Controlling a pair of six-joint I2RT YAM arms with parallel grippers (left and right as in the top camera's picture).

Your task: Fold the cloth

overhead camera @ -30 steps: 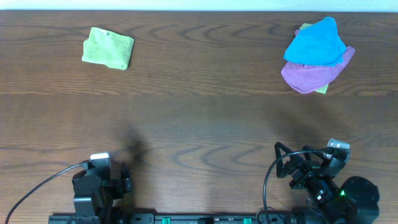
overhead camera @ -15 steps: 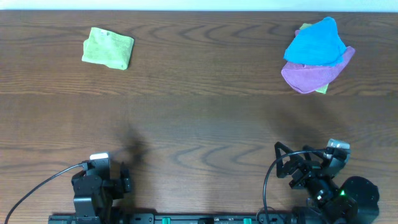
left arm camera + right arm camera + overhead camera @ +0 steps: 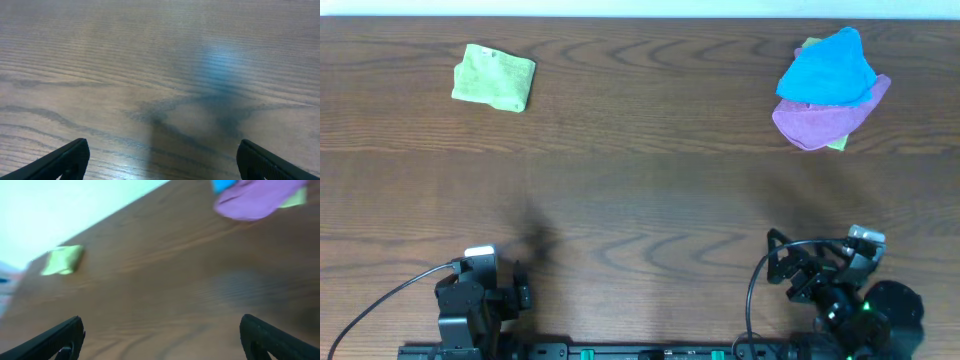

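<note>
The lime-green cloth (image 3: 494,77) lies in a small folded bundle at the far left of the table. It also shows in the right wrist view (image 3: 63,260). My left gripper (image 3: 521,285) rests at the near left edge, far from the cloth. In the left wrist view the left gripper (image 3: 162,165) is open and empty over bare wood. My right gripper (image 3: 790,276) is moving above the table at the near right edge. In the right wrist view the right gripper (image 3: 162,340) is open and empty.
At the far right a bright blue cloth (image 3: 827,66) lies on a purple cloth (image 3: 825,118), with bits of another green cloth (image 3: 837,143) showing under them. The purple cloth (image 3: 257,200) shows in the right wrist view. Dark wood table (image 3: 650,190).
The right arm has shifted very slightly toward the near right. The cloths and the left arm have not moved.
</note>
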